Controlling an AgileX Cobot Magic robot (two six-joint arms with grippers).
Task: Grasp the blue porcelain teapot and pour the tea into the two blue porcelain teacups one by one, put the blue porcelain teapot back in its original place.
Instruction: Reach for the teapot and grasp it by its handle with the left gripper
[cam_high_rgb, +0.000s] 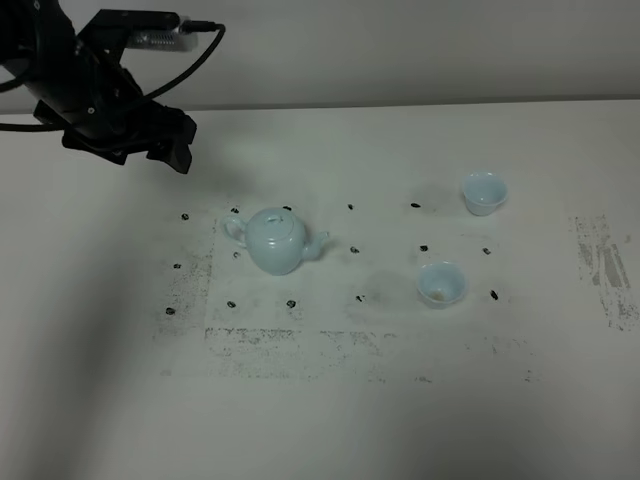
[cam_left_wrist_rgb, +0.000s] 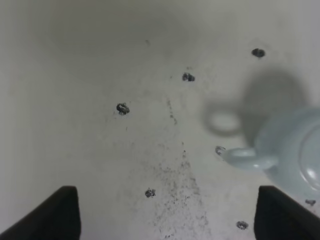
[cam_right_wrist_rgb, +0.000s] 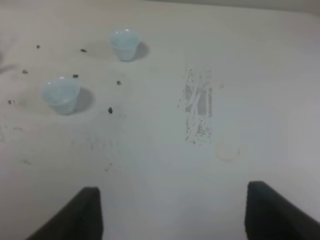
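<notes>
**Left end effector (cam_left_wrist_rgb: 170, 215) released, short of the teapot (cam_left_wrist_rgb: 295, 155): approach step**

Fingers (cam_left_wrist_rgb: 65, 215) are spread wide with nothing between them, hanging over bare surface (cam_left_wrist_rgb: 100, 60). In the high view that end effector sits behind and to the left of the pot, well apart and above the surface.

Teapot is upright among the black marks (cam_high_rgb: 291, 303). Its loop handle (cam_left_wrist_rgb: 247, 159) faces the left arm and its spout (cam_high_rgb: 320, 243) faces the cups. Far cup (cam_high_rgb: 483, 192) and near cup (cam_high_rgb: 441, 283) are both upright, apart from each other and well clear of the pot.

Right end effector (cam_right_wrist_rgb: 182, 215) is also released and empty, near a scuffed patch (cam_right_wrist_rgb: 197, 107). Both cups show in its view, away from it.

Judgement: step one, reach for the pot. No grasp yet and no pour begun. Next move calls for:
- bringing the left end effector down and across to the handle
- lining the jaws up across the thin loop, not the body
- closing firmly, since the glaze looks slick and the loop gives little to bite on

Hard to make out:
- The pot is cut off at the frame edge in the left wrist view, so the spout and part of the lid are missing there.
- Cannot tell whether the pot holds liquid.
- A brownish smudge shows inside the near cup; can't say if it is tea or a stain.
- The right arm is out of the high view entirely.
- The left fingertips in the high view blur into the dark arm.
</notes>
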